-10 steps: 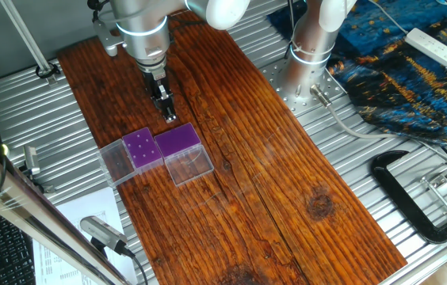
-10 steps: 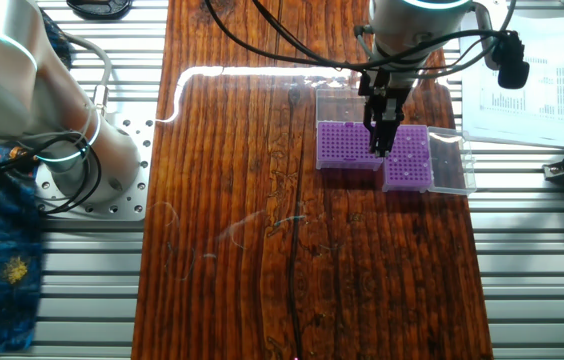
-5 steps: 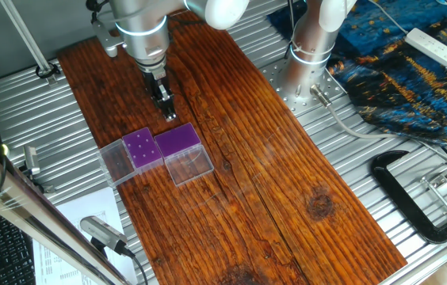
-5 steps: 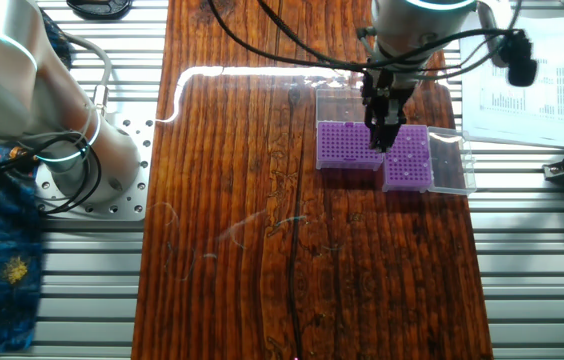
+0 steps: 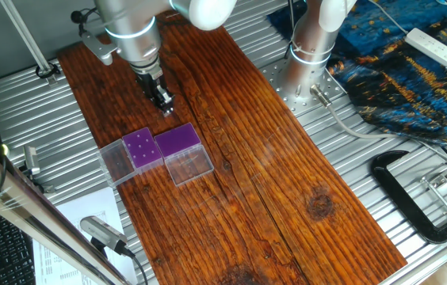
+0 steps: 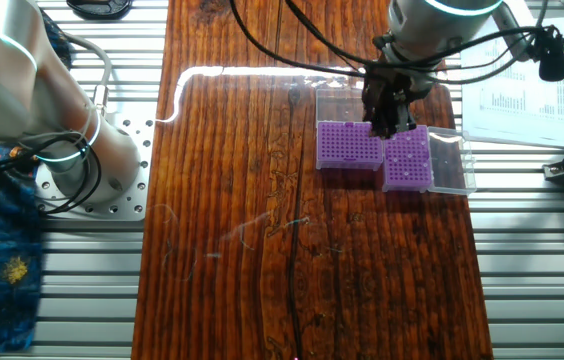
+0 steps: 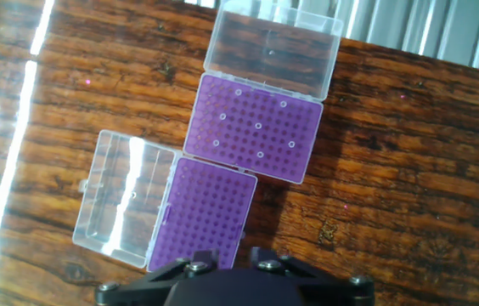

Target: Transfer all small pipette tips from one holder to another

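Two purple-topped holders sit touching corner to side on the wooden bench (image 5: pixel 271 158), both with their clear hinged lids swung fully open and lying flat. The holder with tips (image 7: pixel 254 127) carries the small pipette tips (image 7: pixel 258 126), seven pale rings scattered over its perforated top, as the hand view shows; its lid (image 7: pixel 273 47) lies on the far side of it from the pincer. The empty holder (image 7: pixel 208 212) sits just beside it, nearer the pincer, every hole bare, with its own lid (image 7: pixel 121 204) spread out to its side. The arm hangs over the bench with the pincer (image 5: pixel 163 100) pointing down, raised above the empty holder and clear of both boxes. Its dark fingers (image 6: pixel 383 108) look close together with nothing visible between them, though I cannot tell for certain how narrow the gap is.
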You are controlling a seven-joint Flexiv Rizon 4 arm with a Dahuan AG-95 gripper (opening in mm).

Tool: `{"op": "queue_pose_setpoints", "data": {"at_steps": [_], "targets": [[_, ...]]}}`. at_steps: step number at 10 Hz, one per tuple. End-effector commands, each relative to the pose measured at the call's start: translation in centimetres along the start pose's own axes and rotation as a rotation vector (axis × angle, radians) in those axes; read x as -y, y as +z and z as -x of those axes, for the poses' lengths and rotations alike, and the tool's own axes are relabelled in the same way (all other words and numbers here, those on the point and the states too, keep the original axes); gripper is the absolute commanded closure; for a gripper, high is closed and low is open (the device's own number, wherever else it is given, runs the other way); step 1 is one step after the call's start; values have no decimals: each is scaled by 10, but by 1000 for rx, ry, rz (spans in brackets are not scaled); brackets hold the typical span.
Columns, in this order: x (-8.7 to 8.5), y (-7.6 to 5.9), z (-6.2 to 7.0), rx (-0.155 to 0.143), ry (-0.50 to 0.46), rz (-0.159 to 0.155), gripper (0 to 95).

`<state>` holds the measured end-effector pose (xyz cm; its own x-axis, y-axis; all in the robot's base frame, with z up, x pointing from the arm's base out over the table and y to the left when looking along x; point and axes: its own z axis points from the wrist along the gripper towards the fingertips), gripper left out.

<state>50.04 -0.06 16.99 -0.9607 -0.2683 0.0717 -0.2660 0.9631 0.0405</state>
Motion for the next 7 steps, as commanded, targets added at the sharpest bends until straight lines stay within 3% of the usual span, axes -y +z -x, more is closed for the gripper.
{"op": "queue_pose_setpoints", "data": {"at_steps": [1,5,7], "targets": [[2,3,0,0,-2,-2,950],[8,18,5,8,-13,1,950],[8,18,6,27,-25,7,950]]}}
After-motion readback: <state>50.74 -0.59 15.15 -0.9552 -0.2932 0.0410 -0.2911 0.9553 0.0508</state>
